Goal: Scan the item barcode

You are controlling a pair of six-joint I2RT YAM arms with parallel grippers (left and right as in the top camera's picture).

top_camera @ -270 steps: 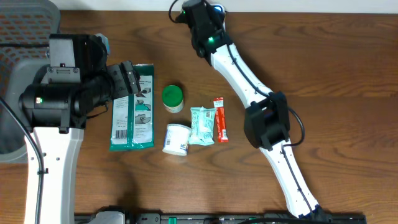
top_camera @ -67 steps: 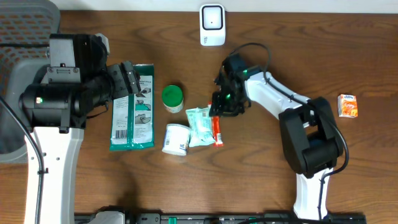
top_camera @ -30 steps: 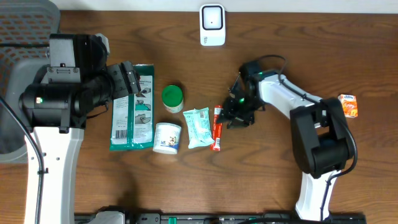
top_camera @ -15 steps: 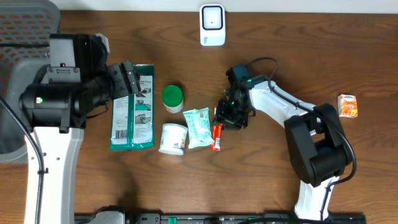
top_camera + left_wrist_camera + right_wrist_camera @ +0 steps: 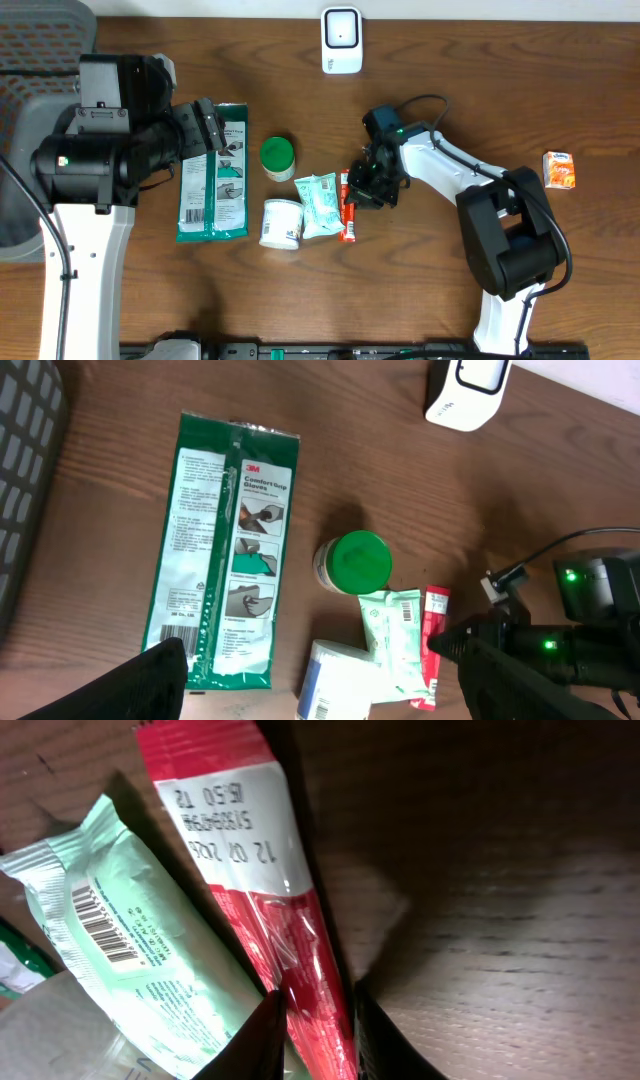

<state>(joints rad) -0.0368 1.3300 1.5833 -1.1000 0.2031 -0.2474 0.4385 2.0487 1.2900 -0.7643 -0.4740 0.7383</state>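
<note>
A red stick packet (image 5: 347, 212) lies just right of a mint-green packet (image 5: 321, 204) in the middle of the table. My right gripper (image 5: 362, 190) is down at its middle. The right wrist view has both fingers pressed against the sides of the red stick packet (image 5: 250, 850), so my right gripper (image 5: 318, 1012) is shut on it; a printed date code faces up. The white scanner (image 5: 341, 40) stands at the table's far edge. My left gripper (image 5: 205, 128) hovers open over the green glove pack (image 5: 215, 175), holding nothing.
A green-capped bottle (image 5: 277, 158) and a white tub (image 5: 283, 223) sit left of the mint packet, whose barcode faces up (image 5: 98, 925). A small orange packet (image 5: 559, 169) lies alone at the right. A grey basket (image 5: 40, 60) stands at the left edge.
The right gripper's jaws are now around the red stick packet, and the packet has shifted a little against the mint packet. The left arm has not moved.
</note>
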